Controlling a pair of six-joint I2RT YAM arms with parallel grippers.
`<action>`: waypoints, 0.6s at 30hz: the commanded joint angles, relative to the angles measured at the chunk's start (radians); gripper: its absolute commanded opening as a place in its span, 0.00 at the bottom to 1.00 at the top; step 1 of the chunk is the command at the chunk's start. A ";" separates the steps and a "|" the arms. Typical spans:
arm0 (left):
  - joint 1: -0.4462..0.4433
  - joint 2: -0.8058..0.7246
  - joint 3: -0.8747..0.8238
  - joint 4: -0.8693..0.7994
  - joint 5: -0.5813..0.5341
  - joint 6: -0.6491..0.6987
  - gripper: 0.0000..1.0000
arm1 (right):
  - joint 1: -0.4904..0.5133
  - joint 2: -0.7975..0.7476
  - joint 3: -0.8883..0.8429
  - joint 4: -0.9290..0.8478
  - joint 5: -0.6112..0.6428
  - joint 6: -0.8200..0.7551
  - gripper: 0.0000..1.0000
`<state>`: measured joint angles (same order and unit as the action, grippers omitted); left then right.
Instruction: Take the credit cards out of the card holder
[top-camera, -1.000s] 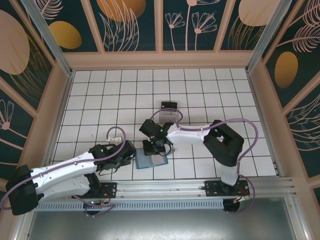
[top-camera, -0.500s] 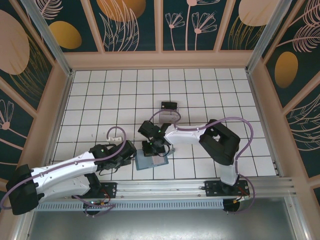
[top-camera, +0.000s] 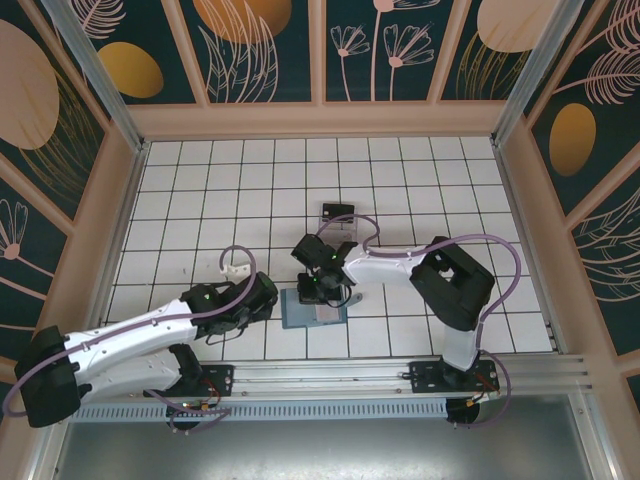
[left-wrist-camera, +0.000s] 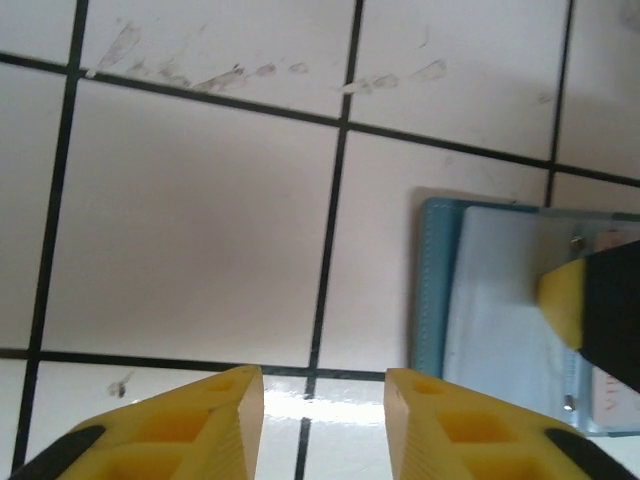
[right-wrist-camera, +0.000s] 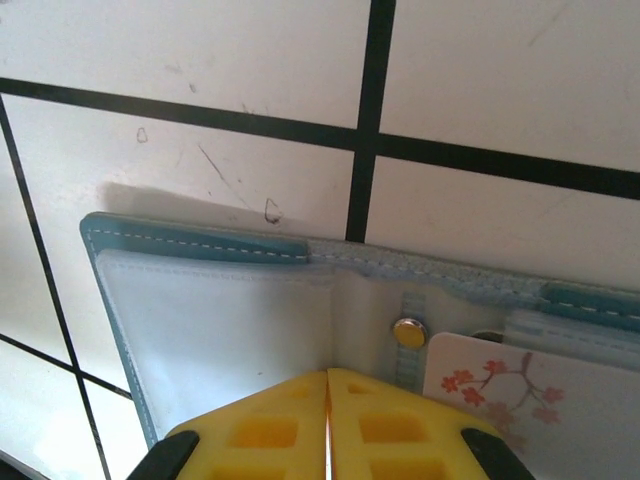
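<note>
The white tiled bench (top-camera: 200, 200) carries the soft teal-blue folding card holder (top-camera: 298, 318) near its front middle. The holder lies opened flat, with its long axis running left to right. The right arm is the nearer. The yellow-tipped right jaws hang over the holder's middle, closed on the holder at its clear sleeve's inner edge. The left jaws stand partly open and empty just off the holder's left edge. A white credit card with pink blossom print (right-wrist-camera: 500, 395) sits pocketed beside the closed tips, past the small metal snap stud (right-wrist-camera: 408, 332). Grasping it likely needs a sideways shift.
</note>
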<state>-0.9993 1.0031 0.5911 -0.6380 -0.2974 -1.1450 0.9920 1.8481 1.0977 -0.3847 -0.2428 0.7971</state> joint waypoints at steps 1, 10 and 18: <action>0.010 -0.039 -0.010 0.102 0.014 0.050 0.45 | -0.017 0.034 -0.027 0.067 0.002 0.034 0.10; 0.008 -0.128 -0.045 0.201 0.051 0.072 0.59 | -0.065 0.026 -0.056 0.144 -0.007 0.049 0.10; 0.008 -0.087 -0.014 0.219 0.033 0.075 0.62 | -0.084 -0.096 -0.060 0.126 -0.009 0.051 0.12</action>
<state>-0.9947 0.8959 0.5617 -0.4492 -0.2512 -1.0885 0.9279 1.8301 1.0576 -0.2527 -0.2741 0.8413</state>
